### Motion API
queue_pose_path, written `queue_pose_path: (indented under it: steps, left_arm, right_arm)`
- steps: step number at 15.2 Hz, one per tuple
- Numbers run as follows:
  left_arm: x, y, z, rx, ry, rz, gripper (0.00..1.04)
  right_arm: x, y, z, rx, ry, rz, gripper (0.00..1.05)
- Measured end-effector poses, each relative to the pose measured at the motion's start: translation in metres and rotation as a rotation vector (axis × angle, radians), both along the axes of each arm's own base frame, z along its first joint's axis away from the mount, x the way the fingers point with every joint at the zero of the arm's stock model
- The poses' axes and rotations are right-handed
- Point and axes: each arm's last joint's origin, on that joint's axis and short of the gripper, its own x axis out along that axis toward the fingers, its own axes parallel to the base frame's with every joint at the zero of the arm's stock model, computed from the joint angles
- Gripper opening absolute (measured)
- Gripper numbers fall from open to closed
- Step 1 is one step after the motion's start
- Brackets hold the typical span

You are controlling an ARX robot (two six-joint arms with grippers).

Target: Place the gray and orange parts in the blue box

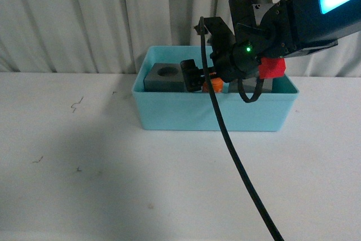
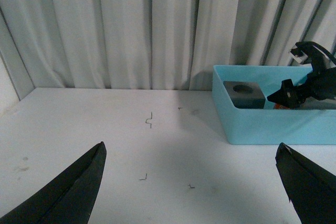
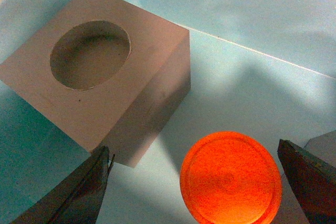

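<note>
A: Nearest the front camera was a black cable (image 1: 237,162), running from the lower right of the frame up to the right arm. What was beyond it?

B: The blue box (image 1: 214,114) sat on the white table (image 1: 101,167), at centre frame before the curtain (image 1: 84,21). The right gripper (image 1: 198,77) reached down into it from the upper right.

A: Was it holding anything?

B: No. In the right wrist view its fingers (image 3: 79,192) stood wide apart at the lower corners, with the orange cylinder (image 3: 231,178) upright on the box floor between them, untouched.

A: And the gray parts?

B: The gray cube with the round hole (image 3: 100,98) rested inside the box, upper left of that frame, just beside the cylinder. Another gray corner (image 3: 323,148) showed at the right edge.

A: The left gripper (image 2: 191,182)?

B: Spread wide, empty, above bare table, well apart from the box.
</note>
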Motion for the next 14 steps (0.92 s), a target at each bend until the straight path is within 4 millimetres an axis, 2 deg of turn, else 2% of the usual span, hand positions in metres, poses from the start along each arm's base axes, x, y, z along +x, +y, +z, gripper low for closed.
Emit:
queue_pose_path:
  steps: [3,6,8,10,12,14]
  left_arm:
    - [0.0,0.0,0.0,0.0,0.0,0.0,0.98]
    - [0.0,0.0,0.0,0.0,0.0,0.0,0.98]
    - [0.0,0.0,0.0,0.0,0.0,0.0,0.98]
    - [0.0,0.0,0.0,0.0,0.0,0.0,0.98]
    - [0.0,0.0,0.0,0.0,0.0,0.0,0.98]
    - [0.0,0.0,0.0,0.0,0.0,0.0,0.98]
  right_arm:
    - [-0.002,-0.001,0.0,0.014,-0.021,0.01,0.98]
    - [-0.013,-0.008,0.033,0.043,-0.103,0.013,0.98]
    - [-0.029,-0.025,0.073,0.056,-0.192,0.003,0.98]
    - [-0.063,-0.06,0.115,0.046,-0.293,-0.046,0.98]
    - [-0.1,-0.093,0.133,0.038,-0.323,-0.127,0.98]
    - [-0.159,-0.134,0.148,0.064,-0.282,-0.291,0.98]
